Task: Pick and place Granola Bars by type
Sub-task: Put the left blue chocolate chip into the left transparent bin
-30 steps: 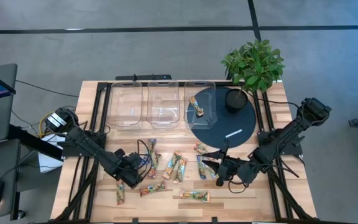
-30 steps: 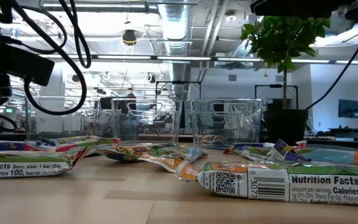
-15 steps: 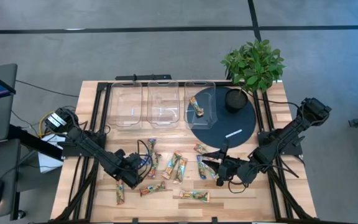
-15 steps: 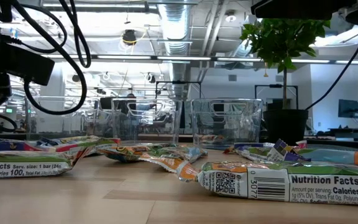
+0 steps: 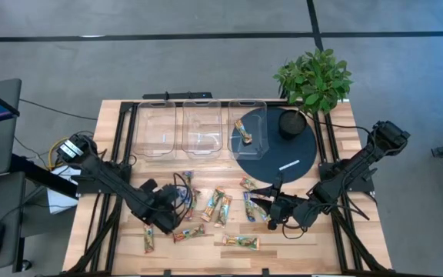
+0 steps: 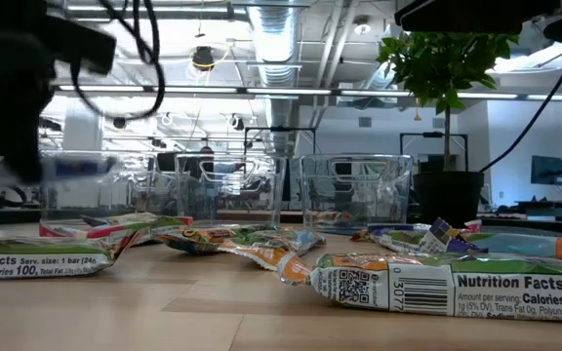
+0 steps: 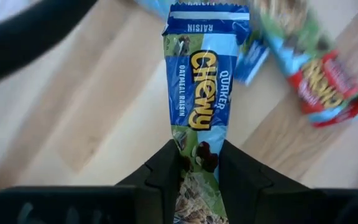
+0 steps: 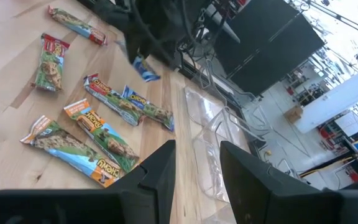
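Several Granola Bars (image 5: 215,205) lie flat on the wooden table's near half, and one more (image 5: 243,131) lies in the right-hand clear bin (image 5: 248,115). My left gripper (image 5: 174,212) hangs over the bars at the near left, shut on a blue bar (image 7: 199,93), which shows as a blurred streak (image 6: 76,168) above the table in the low view. My right gripper (image 5: 268,206) waits near the bars' right side. Its fingers (image 8: 160,168) stand apart with nothing between them. My left gripper pinches the middle of the blue bar (image 7: 197,154) between its two fingers. The fingers come from above, slanting steeply down, and cross the bar. The rest of the bar sticks out on both sides of the fingers, clear of the table.
Three clear bins (image 5: 201,128) stand in a row at the far side. Right of them lies a dark round disc (image 5: 283,150) with a potted plant (image 5: 312,78) on its far edge. Black rails (image 5: 121,154) run along both sides of the table.
My left gripper has risen from the table with the blue bar. The bar lay among the others at the near left and now hangs clear above them. The other bars have stayed where they were.
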